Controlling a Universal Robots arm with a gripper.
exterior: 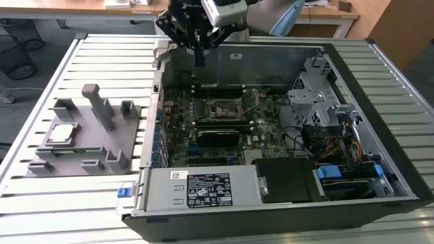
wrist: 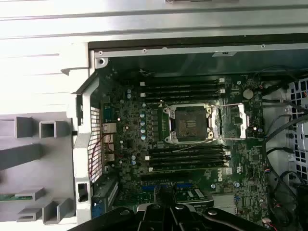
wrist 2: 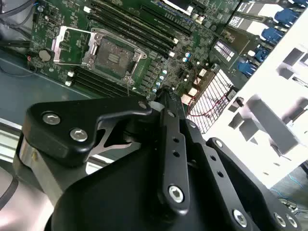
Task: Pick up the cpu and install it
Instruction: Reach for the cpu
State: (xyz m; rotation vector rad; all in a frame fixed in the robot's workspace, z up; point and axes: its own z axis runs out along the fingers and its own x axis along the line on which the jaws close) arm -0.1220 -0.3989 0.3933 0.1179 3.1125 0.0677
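While the gripper (exterior: 200, 63) hangs empty, fingers pressed together, over the motherboard in the open computer case (exterior: 271, 51), the cpu (exterior: 62, 133) lies flat on the grey fixture (exterior: 88, 138) outside that case, to the exterior view's left.

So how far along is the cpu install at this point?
Nothing looks done yet. The cpu lies untouched on the grey fixture beside the computer case. The gripper hangs shut and empty over the case, above the motherboard. The socket sits open and empty. Pickup and installation are both left to do.
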